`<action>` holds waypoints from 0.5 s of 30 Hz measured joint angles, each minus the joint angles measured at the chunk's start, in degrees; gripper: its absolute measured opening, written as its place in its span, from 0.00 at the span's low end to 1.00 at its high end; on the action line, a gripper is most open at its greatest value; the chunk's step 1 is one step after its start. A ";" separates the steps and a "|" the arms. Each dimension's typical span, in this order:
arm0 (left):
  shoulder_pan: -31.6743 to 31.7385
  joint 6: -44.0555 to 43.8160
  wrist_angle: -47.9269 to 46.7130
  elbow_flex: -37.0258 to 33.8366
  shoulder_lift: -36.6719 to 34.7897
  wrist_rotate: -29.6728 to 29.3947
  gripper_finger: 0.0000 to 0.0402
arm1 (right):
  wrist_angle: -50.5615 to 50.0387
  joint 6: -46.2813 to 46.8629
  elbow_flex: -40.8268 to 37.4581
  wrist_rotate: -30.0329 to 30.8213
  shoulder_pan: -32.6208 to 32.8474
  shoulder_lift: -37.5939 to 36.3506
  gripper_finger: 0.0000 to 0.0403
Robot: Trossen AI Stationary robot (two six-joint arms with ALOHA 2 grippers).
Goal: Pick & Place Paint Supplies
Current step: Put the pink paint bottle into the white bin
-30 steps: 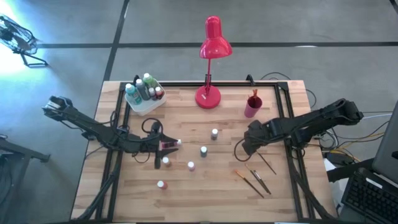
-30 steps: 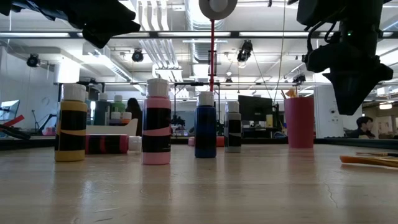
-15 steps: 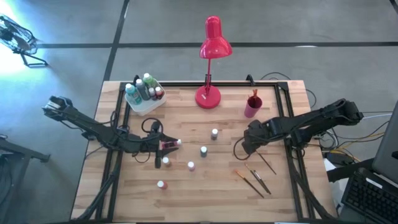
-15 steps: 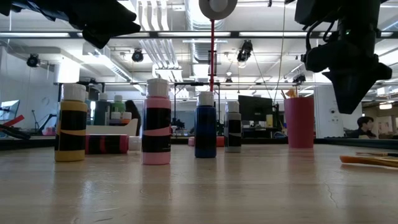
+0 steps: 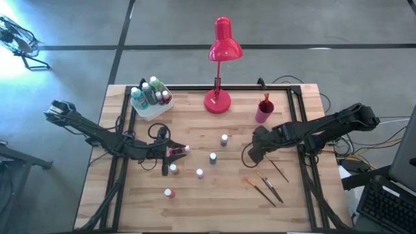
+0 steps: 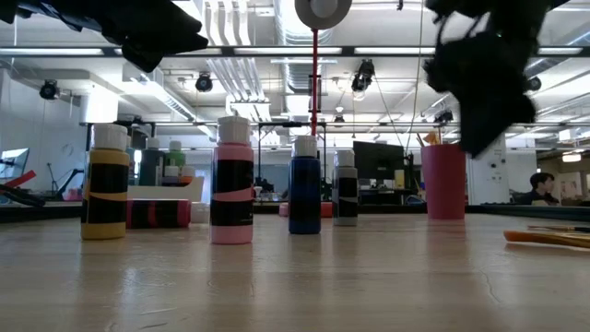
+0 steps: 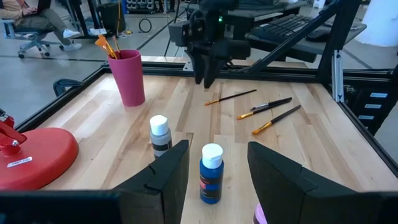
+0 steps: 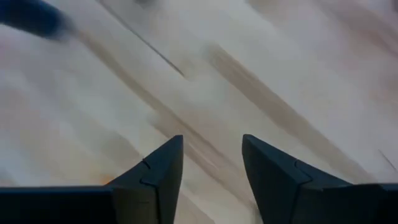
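Partly done: several bottles stand in the white tray (image 5: pixel 151 109) at upper left. Six bottles (image 5: pixel 199 173) remain mid-table, three brushes (image 5: pixel 268 188) at lower right. My right claw (image 5: pixel 249 156) hovers empty, parted; left claw (image 5: pixel 179 151) parted around nothing.

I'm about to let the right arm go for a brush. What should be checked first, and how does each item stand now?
1. Right gripper empty, fingers apart: ok.
2. Three paintbrushes lie loose on the table: ok.
3. Right gripper over the brushes: not ok, it hangs beside them.
4. Pink cup upright, already holding brushes: ok.
5. Left gripper away from the brushes: ok.
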 joint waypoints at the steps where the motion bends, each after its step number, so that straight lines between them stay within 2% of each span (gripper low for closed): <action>1: 0.00 -0.10 -0.01 0.00 0.00 0.00 0.42 | 3.79 -1.96 0.00 0.90 0.02 0.00 0.41; 7: 0.00 0.02 -0.56 0.04 -0.19 0.00 0.42 | 28.10 -17.30 0.02 8.00 0.02 -0.02 0.44; 12: -0.62 0.77 -3.68 2.14 -4.06 -1.30 0.41 | 39.54 -27.95 0.02 17.57 0.02 -0.02 0.48; 15: -2.11 -1.38 -6.31 1.40 -6.29 -3.19 0.40 | 43.84 -32.73 0.02 19.24 0.01 -0.02 0.51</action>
